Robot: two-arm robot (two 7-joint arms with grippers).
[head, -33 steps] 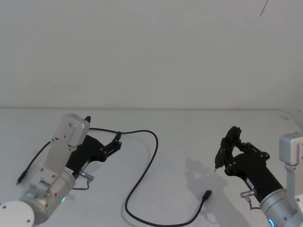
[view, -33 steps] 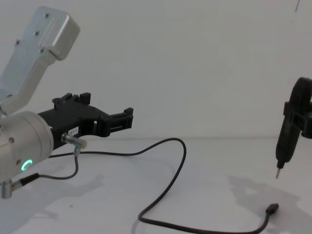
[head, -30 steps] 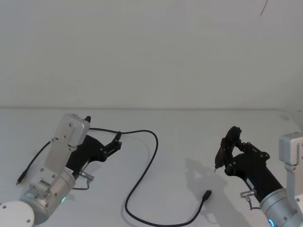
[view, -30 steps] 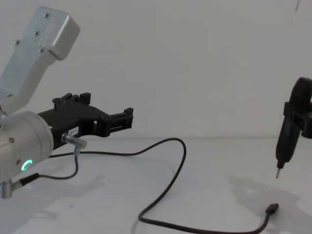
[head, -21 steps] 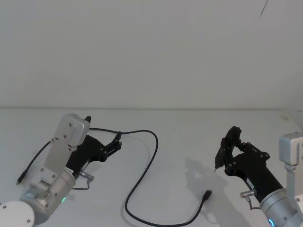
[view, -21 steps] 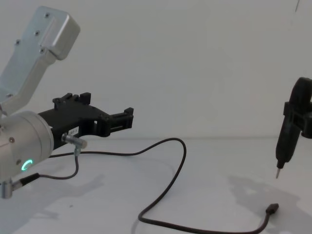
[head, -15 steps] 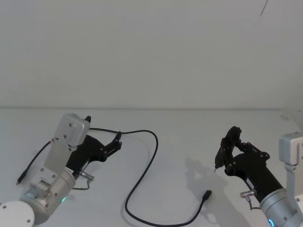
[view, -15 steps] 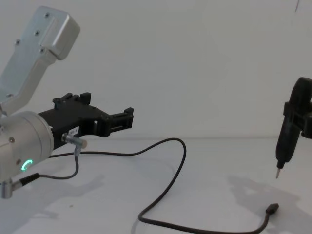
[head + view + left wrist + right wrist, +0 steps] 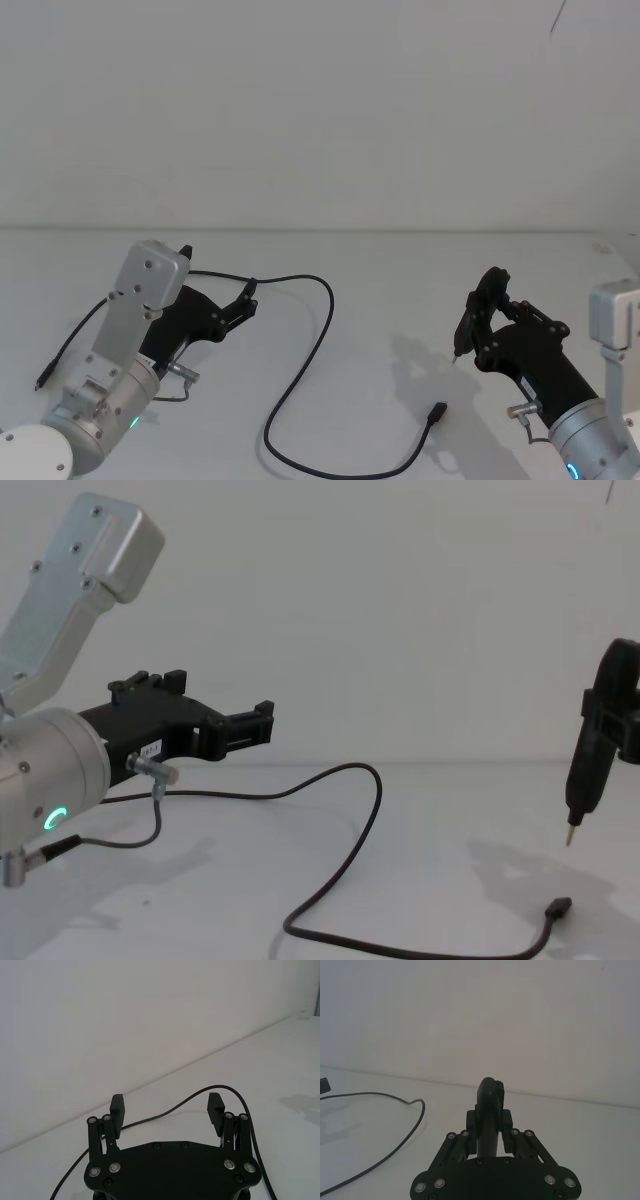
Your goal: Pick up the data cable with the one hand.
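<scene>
Data cable [image 9: 379, 783]: laid in loose curves on the white worktop [image 9: 400, 270], with its plug [image 9: 438, 411] toward the right.
Cable to fingers: one stretch is seen through the gap of the left gripper [image 9: 165, 1105], lying below the fingers and untouched.
Left fingers: spread apart, nothing held.
Left arm: reached forward, gripper held nearly level above the worktop.
Right gripper [image 9: 489, 1122]: fingers closed on a slim black tool [image 9: 585, 765], pin tip pointed down, above the worktop near the plug.
Hidden: the cable's course behind the left arm.
</scene>
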